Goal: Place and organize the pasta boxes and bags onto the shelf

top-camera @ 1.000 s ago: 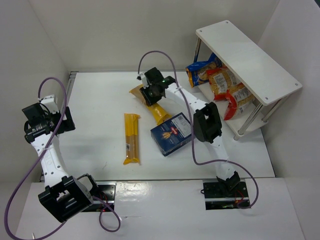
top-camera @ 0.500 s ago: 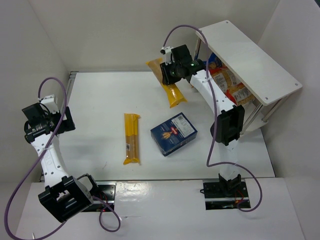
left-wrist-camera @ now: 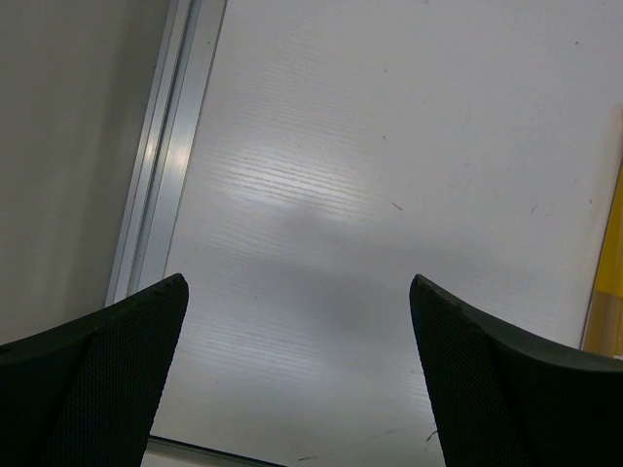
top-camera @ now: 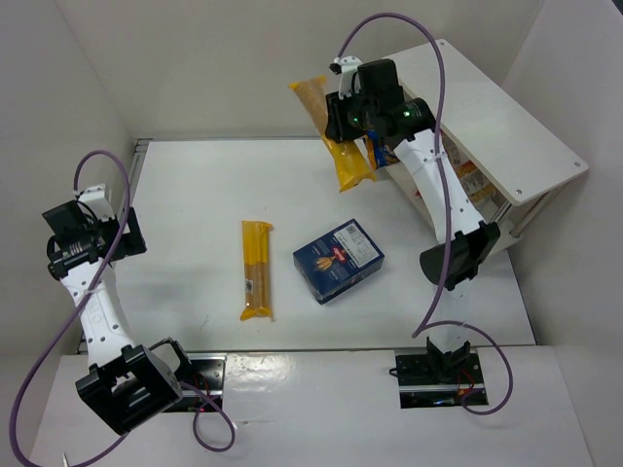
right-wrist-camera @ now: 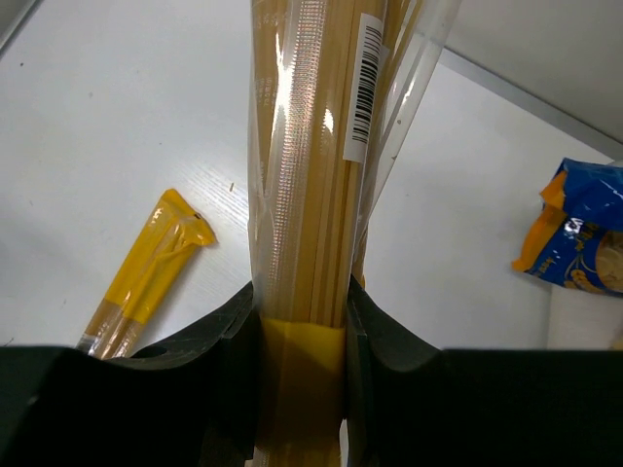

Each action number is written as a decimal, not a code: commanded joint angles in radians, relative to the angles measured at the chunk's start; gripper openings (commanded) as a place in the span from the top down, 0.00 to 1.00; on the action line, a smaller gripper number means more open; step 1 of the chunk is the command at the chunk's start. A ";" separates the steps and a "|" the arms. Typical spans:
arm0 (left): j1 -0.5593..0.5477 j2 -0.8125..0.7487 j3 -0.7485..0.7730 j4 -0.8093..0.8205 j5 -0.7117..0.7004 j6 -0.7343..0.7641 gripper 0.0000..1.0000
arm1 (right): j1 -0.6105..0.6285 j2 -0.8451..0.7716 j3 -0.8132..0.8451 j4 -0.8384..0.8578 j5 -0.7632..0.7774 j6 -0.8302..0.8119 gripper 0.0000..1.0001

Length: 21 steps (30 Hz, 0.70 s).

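Observation:
My right gripper (top-camera: 343,122) is shut on a long yellow spaghetti pack (top-camera: 343,156) and holds it in the air just left of the white shelf (top-camera: 487,117). In the right wrist view the pack (right-wrist-camera: 316,185) runs up between my fingers (right-wrist-camera: 219,336). A second spaghetti pack (top-camera: 257,269) lies on the table left of the dark blue pasta box (top-camera: 338,260); its end shows in the right wrist view (right-wrist-camera: 146,277). Blue, red and orange bags (top-camera: 474,180) sit on the lower tier, mostly hidden. My left gripper (top-camera: 125,235) is open and empty over bare table at the far left (left-wrist-camera: 297,321).
White walls enclose the table on the left, back and right. A metal rail (left-wrist-camera: 161,165) runs along the table's left edge. A blue and orange bag (right-wrist-camera: 584,243) lies at the right in the right wrist view. A purple cable (top-camera: 389,24) loops above the right arm.
My right arm has lifted the spaghetti pack off the table and carried it back and right, up toward the shelf's left end. The left arm has not moved.

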 commanded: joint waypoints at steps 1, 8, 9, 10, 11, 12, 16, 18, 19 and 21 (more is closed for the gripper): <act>0.007 -0.019 -0.007 0.029 0.024 0.007 0.00 | -0.019 -0.127 0.069 0.091 0.001 0.008 1.00; 0.007 -0.028 -0.007 0.029 0.024 0.007 0.00 | -0.051 -0.180 0.078 0.091 0.009 -0.013 1.00; 0.007 -0.028 -0.007 0.029 0.033 0.007 0.00 | -0.061 -0.194 0.078 0.091 0.008 -0.023 1.00; 0.007 -0.028 -0.007 0.029 0.033 0.007 0.00 | -0.062 -0.194 0.087 0.091 0.008 -0.023 1.00; 0.007 -0.028 -0.007 0.029 0.033 0.007 0.00 | -0.075 -0.207 0.087 0.091 0.008 -0.023 1.00; 0.007 -0.028 -0.007 0.029 0.033 0.007 0.00 | -0.092 -0.219 0.087 0.091 0.008 -0.023 1.00; 0.007 -0.028 -0.007 0.029 0.033 0.016 0.00 | -0.146 -0.248 0.087 0.091 0.008 -0.013 1.00; 0.007 -0.028 -0.007 0.029 0.033 0.016 0.00 | -0.166 -0.274 0.087 0.100 0.008 -0.004 1.00; 0.007 -0.028 -0.007 0.029 0.033 0.016 0.00 | -0.176 -0.289 0.087 0.100 0.008 -0.004 1.00; 0.007 -0.019 -0.007 0.029 0.033 0.016 0.00 | -0.177 -0.303 0.087 0.100 0.037 -0.004 1.00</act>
